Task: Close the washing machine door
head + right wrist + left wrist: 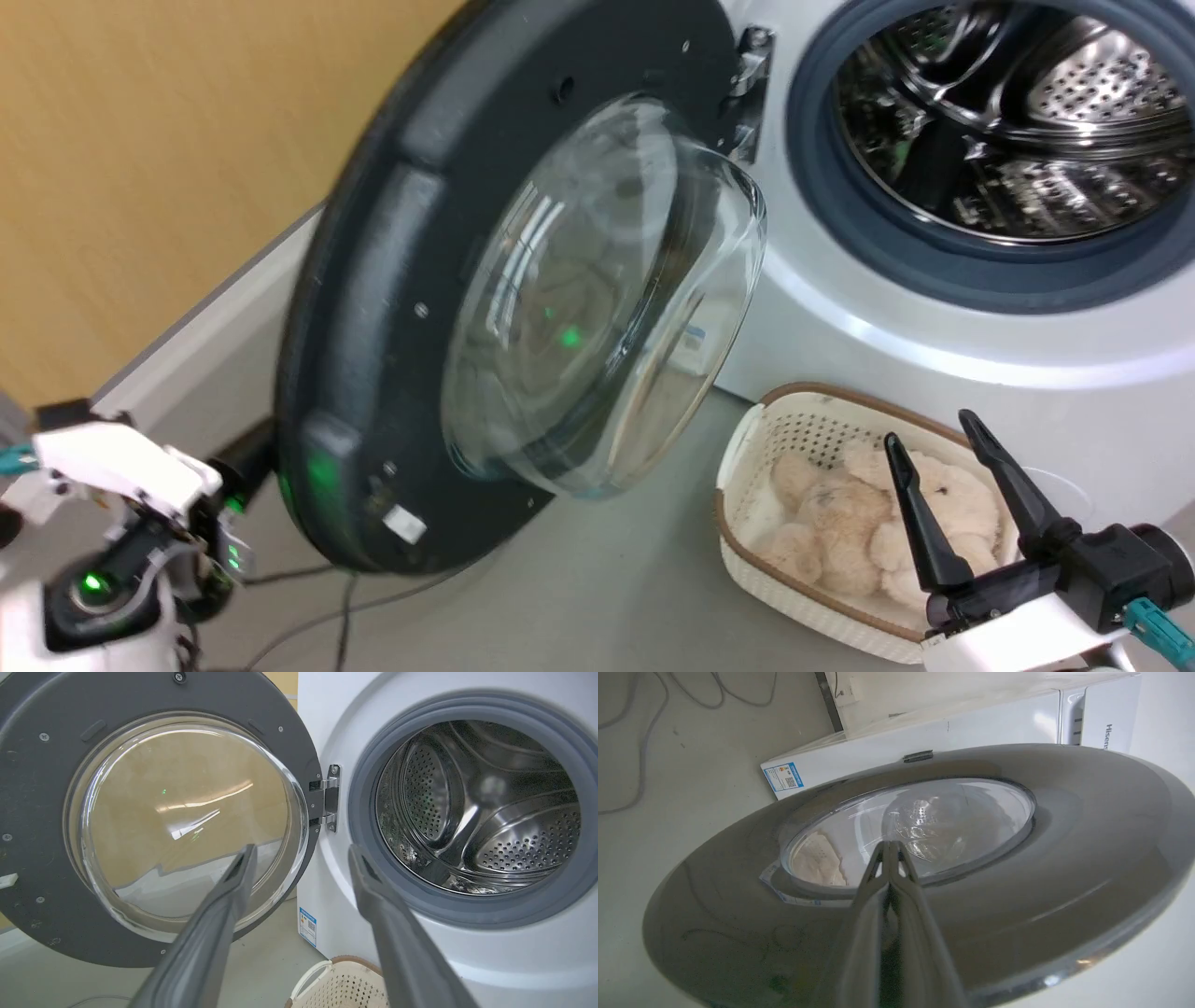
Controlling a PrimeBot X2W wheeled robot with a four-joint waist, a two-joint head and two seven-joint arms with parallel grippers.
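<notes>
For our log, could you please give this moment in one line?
washing machine door open; left gripper shut, behind it; right gripper open, empty

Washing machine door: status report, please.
Left gripper, fingers shut, at the door's outer face. Right gripper, fingers open, empty. Door open. Basket on floor beside it.

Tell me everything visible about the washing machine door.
The washing machine door is a large round disc: matt dark grey inner face with small screws, a bulging clear glass bowl at its centre, and a glossy silver-grey outer face. A metal hinge joins it to the white machine front, left of the drum opening. It stands wide open, swung out above the floor. The left gripper, fingers shut, points at its outer face near the glass; contact cannot be confirmed.
</notes>
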